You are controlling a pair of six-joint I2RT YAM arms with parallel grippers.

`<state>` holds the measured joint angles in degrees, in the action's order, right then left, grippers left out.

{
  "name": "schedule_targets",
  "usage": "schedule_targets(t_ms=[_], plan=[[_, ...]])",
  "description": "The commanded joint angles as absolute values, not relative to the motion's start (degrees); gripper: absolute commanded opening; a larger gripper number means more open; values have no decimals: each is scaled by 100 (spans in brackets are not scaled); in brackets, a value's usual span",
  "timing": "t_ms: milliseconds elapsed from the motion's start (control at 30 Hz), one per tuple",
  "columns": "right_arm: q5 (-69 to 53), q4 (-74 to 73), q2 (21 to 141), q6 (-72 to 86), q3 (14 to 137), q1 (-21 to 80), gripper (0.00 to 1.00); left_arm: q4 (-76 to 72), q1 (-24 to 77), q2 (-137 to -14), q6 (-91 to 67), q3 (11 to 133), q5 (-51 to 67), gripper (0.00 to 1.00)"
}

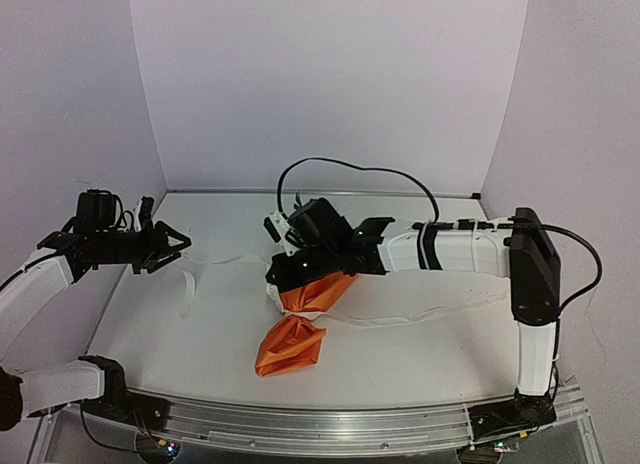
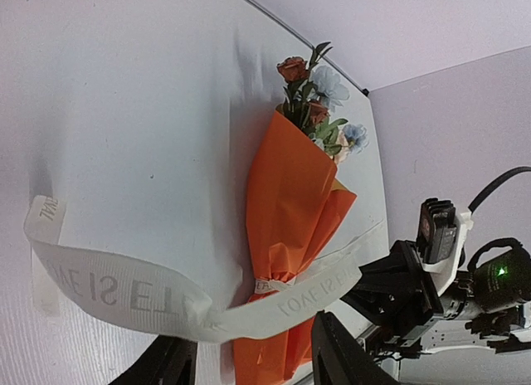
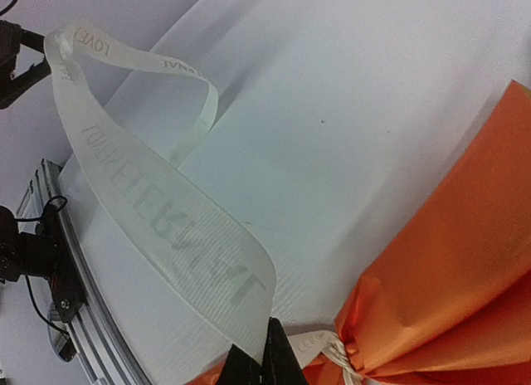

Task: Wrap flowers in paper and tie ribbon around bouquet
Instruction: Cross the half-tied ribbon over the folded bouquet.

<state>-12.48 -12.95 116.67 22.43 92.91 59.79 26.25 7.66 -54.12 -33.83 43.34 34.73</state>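
Orange bouquet (image 2: 290, 211), cream ribbon (image 2: 124, 294) around waist

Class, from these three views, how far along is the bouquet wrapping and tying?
Done: the flowers sit wrapped in the orange paper, and the ribbon circles its pinched waist. In hand: the right tool is shut on the ribbon beside the waist; the left tool is open. Left: no bow shows; the ribbon lies in long loose loops.

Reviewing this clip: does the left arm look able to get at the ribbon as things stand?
Probably yes: the ribbon hangs slack right in front of the open left fingers, nothing between. The right fingers pinch it near the bouquet.
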Motion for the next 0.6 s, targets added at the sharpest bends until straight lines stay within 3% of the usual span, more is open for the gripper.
schedule_targets(t_ms=[0,233,567], plan=[[-550,-705,11079,2446,8633,5995,0,1868,1282,-5719,-3176,4599,3107,51],[-392,-583,11048,2509,8425,5996,0,1505,2454,-6495,-2929,4723,2409,58],[-151,-603,11030,2475,8368,6064,0,2493,2549,-5766,-3193,4227,1013,65]])
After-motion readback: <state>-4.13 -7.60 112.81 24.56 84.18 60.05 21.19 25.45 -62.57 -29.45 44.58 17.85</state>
